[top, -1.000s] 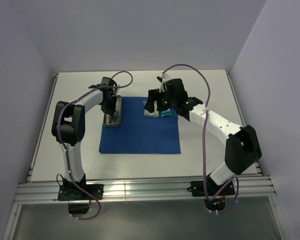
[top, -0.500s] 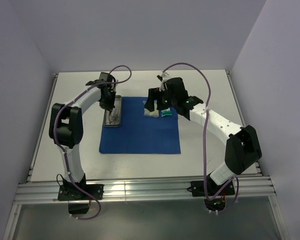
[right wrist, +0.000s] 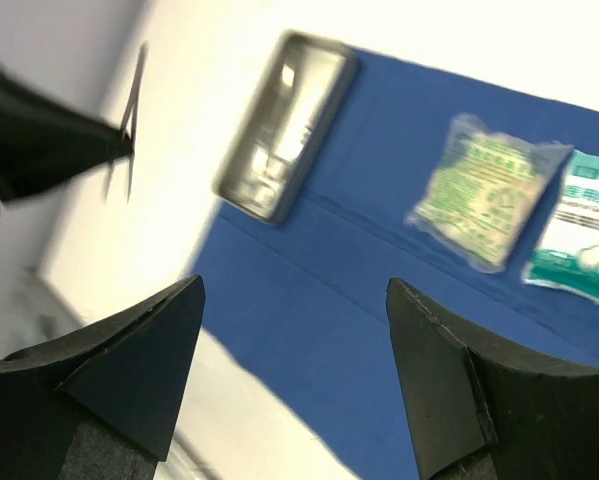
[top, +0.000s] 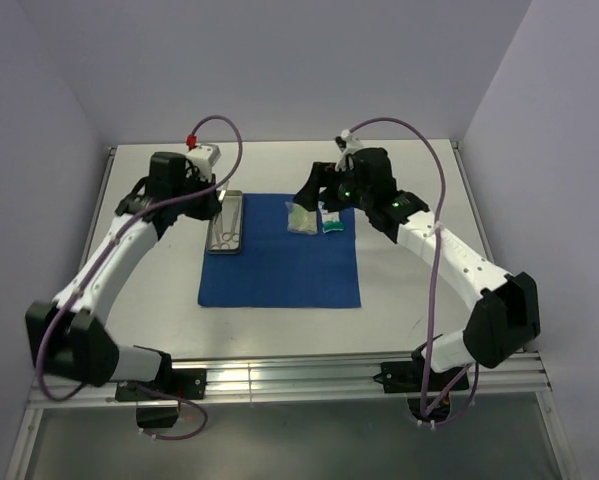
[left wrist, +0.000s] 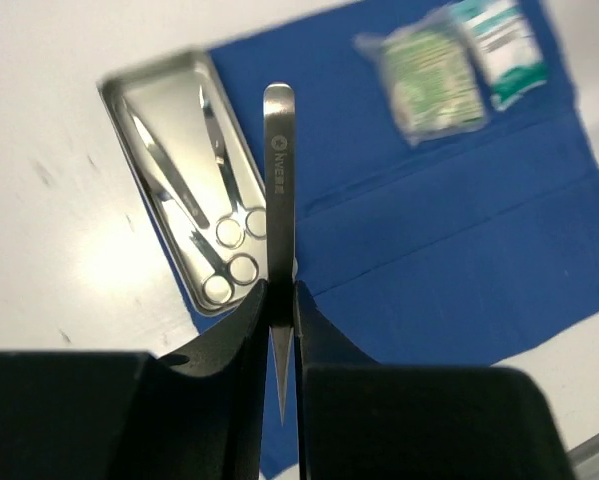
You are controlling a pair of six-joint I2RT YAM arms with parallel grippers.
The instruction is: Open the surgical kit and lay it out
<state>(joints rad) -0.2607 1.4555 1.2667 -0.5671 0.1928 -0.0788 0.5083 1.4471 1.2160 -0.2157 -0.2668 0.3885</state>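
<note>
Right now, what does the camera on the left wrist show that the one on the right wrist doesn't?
Only the left wrist view: scissors lying in the steel tray, clear enough to see their ring handles. Only the right wrist view: the right gripper, open and empty. Both: that tray, the blue cloth, a greenish packet, a white-and-teal packet, and the tweezers pinched in the left gripper.

Pale lavender walls (top: 279, 70) enclose a white table (top: 279, 330) — aluminium rails (top: 279, 378) along its near edge.
</note>
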